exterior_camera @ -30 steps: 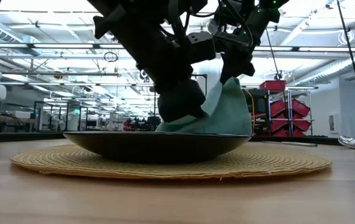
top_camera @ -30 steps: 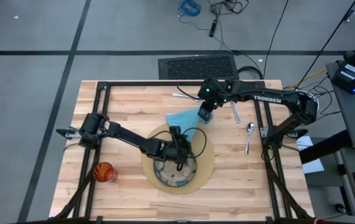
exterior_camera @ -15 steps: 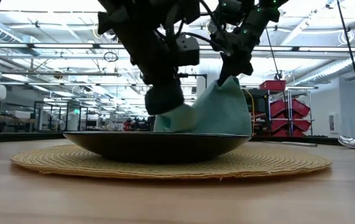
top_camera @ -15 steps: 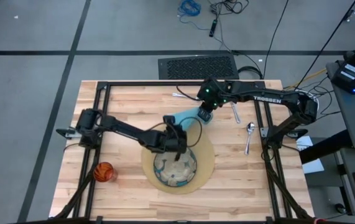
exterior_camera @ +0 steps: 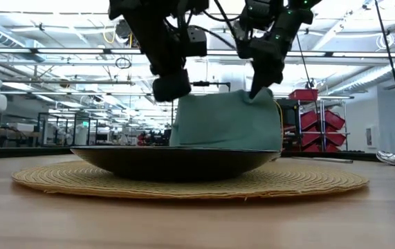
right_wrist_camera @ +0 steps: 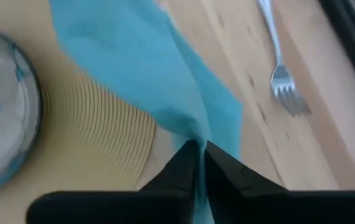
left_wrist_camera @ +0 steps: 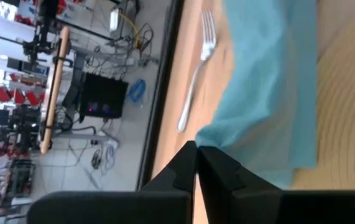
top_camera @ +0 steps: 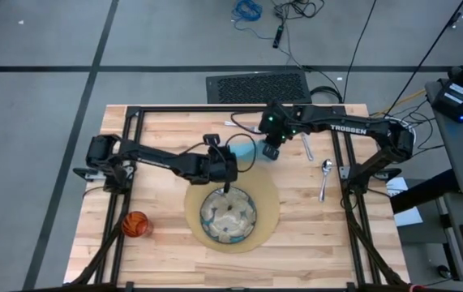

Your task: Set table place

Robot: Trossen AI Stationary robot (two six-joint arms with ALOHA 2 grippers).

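While both arms reach in over it, the table of pale planks in its black frame fills the middle of the high view, one tabletop carrying everything else. Two dark arms cross it: the left arm enters from the left edge of the planks, the right arm from the upper right. One round tan mat lies in the lower centre of the table, and one greenish patterned plate sits on it. One light-blue napkin hangs stretched between the two grippers just above the mat's upper edge; in the low view it shows as a raised sheet behind the plate's dark rim.

The left gripper is at centre frame, its fingers pressed together on one corner of the napkin. The right gripper is just right of it, pinching another corner.

One small orange cup stands at the lower left of the table, well apart from the mat. One fork lies near the top frame bar, one knife right of the right gripper, and one spoon at the right side.
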